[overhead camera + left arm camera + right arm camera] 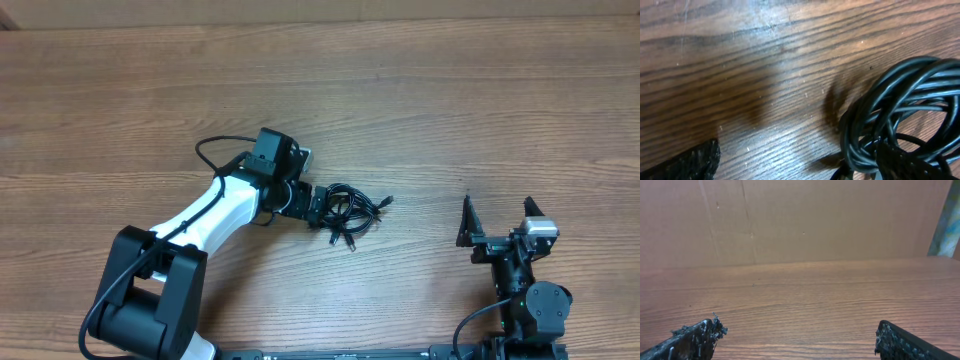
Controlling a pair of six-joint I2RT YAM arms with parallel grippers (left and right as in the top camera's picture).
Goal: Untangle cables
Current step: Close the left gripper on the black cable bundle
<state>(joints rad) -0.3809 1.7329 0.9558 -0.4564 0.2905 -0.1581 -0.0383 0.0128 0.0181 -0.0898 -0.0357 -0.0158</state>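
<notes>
- The left pincer [322, 207] sits low over the counter [420, 90], jaws spread wide, grasping nothing.
- One finger [695, 161] stands clear of the cables [352, 212]. The other seems to overlap the coil's edge, but the wrist view is too close to confirm contact.
- The cables lie mid-counter in a tangled black bundle, just beside the left pincer.
- The right pincer [499, 215] is well apart from the bundle, released, empty.

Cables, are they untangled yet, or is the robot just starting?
Done: nothing yet. The cables lie in one tangled coil on the table. In hand: the left gripper is open at the coil's edge, holding nothing. The right gripper sits open, away from them. Left to do: pulling every cord apart.
</notes>
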